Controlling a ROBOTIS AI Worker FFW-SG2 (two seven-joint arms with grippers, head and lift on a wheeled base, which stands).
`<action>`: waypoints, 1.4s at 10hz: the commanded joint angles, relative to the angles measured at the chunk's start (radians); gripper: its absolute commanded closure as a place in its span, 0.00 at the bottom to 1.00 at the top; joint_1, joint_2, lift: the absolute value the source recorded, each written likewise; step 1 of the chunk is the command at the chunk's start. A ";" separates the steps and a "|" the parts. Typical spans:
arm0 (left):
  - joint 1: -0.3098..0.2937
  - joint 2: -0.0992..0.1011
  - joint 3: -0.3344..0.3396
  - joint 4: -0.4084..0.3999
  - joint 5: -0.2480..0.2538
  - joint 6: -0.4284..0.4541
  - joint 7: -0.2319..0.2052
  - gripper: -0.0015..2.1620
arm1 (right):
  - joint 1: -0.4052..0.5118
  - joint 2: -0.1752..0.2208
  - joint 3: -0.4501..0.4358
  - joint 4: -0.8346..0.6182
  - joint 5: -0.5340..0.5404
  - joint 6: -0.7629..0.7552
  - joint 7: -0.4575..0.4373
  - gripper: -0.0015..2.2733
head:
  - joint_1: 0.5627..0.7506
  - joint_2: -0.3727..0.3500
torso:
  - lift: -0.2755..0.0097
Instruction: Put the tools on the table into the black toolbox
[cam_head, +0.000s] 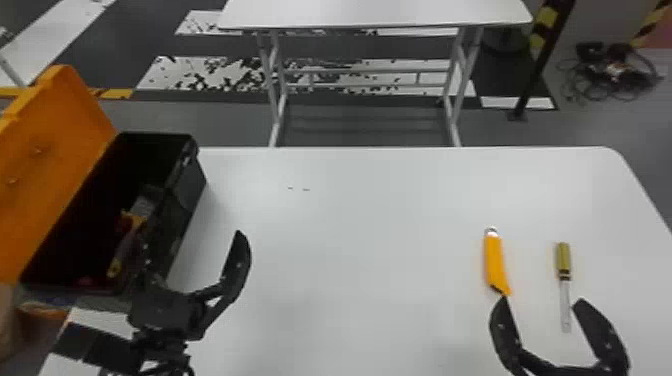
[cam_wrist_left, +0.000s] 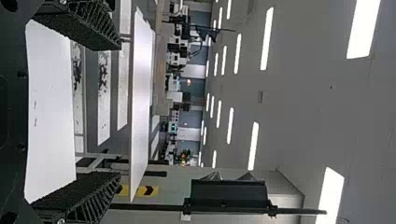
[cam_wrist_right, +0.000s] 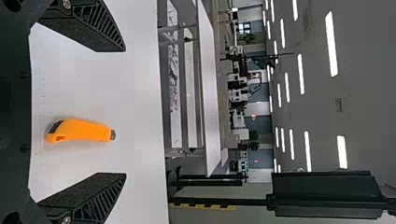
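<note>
While both arms have nothing in hold, the step at present seems to be the picking of the next tool, and the right gripper (cam_head: 542, 301) is the one placed for it. Its two fingers stand wide apart, with only air between them, above the near right part of the white table (cam_head: 350, 250). Just beyond its fingertips lie the two tools: the orange utility knife (cam_head: 496, 262), whose lower end is near the inner finger, and to the right of it the screwdriver (cam_head: 563, 260), with its handle pointing away and its shaft towards the robot. The left gripper (cam_wrist_left: 120, 111) is also widely open and empty, and it hangs beside the black toolbox (cam_head: 192, 185) at the table's left side. The orange lid (cam_head: 55, 150) is raised, and some tools (cam_head: 134, 217) are inside, so I judge the work to be well advanced. For the next move, the right gripper should choose one tool, go forward and down over its handle, and close across the narrow side. I cannot tell which tool it will be; the knife looks well placed in the right wrist view. After the lift, the toolbox is far across the table, so a long carry, or perhaps a handover to the left gripper, is needed.
</note>
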 joint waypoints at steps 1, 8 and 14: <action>0.020 0.015 -0.023 0.002 -0.008 -0.001 0.026 0.02 | -0.014 0.008 -0.023 -0.027 -0.023 0.104 0.000 0.03 | 0.70 0.56 | 0.70; 0.069 0.049 -0.072 0.043 -0.003 0.002 0.036 0.03 | -0.182 0.024 -0.201 -0.079 -0.076 0.647 0.006 0.03 | 0.70 0.34 | 0.70; 0.063 0.057 -0.093 0.057 -0.006 0.030 0.034 0.03 | -0.336 0.022 -0.259 -0.053 -0.099 0.951 0.031 0.06 | 0.70 0.25 | 0.70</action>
